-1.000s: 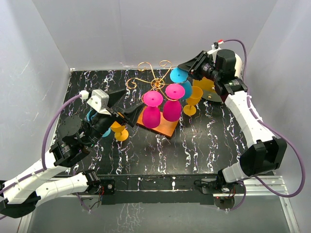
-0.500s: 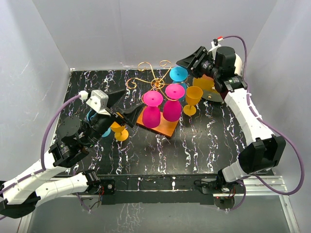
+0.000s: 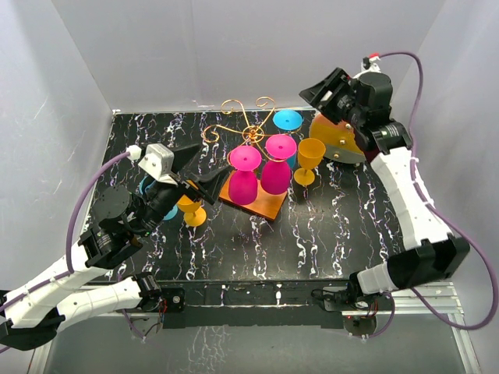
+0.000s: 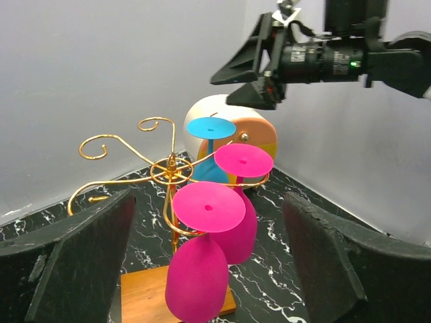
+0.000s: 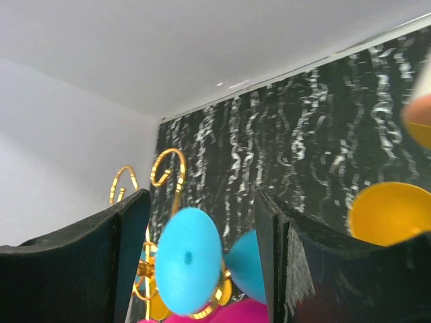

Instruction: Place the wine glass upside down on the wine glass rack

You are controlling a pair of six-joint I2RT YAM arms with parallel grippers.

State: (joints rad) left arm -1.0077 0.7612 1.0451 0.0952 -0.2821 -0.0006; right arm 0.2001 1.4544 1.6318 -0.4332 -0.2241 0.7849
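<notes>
**A:** Where is the blue wine glass (image 3: 288, 121) found?

**B:** It is hung upside down on the wine glass rack (image 3: 248, 134), on the rack's far right arm, with the foot up and the bowl down. It is seen just behind two magenta wine glasses (image 3: 245, 160), which are hung the same way.

**A:** And where is the rack placed?

**B:** It is stood on its wooden base around the middle of the tabletop (image 3: 312, 234), a little toward the back edge. An upright yellow wine glass (image 3: 310, 152) is set just beside the base on the right.

**A:** How is the right pincer (image 3: 312, 101) held?

**B:** It is spread wide with nothing gripped. It is raised near the back right corner, apart from the blue wine glass.

**A:** And the left pincer (image 3: 217, 160)?

**B:** It is also spread wide and empty. It is pointed at the rack from the left side, and no glass is touched by it.
</notes>
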